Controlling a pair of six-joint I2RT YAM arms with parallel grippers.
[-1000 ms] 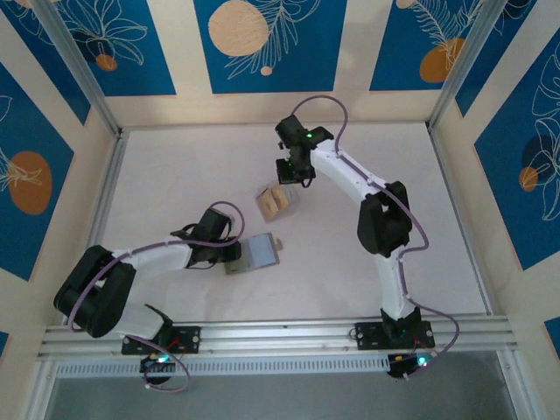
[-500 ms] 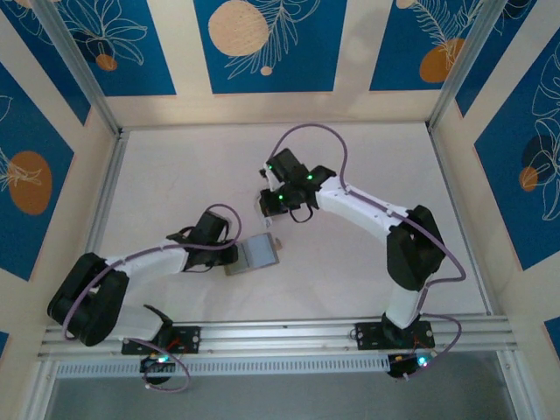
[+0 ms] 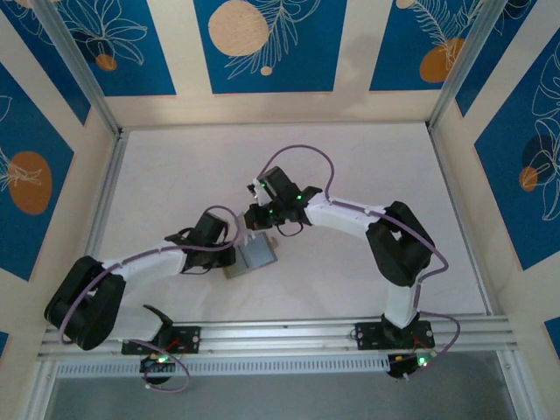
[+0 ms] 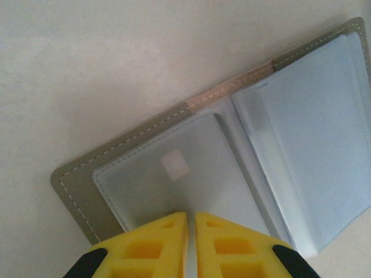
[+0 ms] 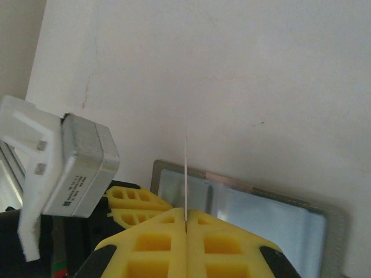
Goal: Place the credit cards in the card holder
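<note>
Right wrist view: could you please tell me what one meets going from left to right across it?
Grey-and-white camera box → left tool → credit card, edge-on in the right tool → card holder, its open right page.

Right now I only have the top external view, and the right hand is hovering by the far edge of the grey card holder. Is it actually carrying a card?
Observer: Yes. In the right wrist view the right hand is shut on a thin credit card, seen edge-on and sticking out past its fingertips.
Operator: Is the holder open and ready?
Observer: It is. The left wrist view shows the card holder lying open with its pale-blue translucent pockets facing up.
Operator: And the left hand?
Observer: The left hand is over the holder's left page, its jaws almost together.
</note>
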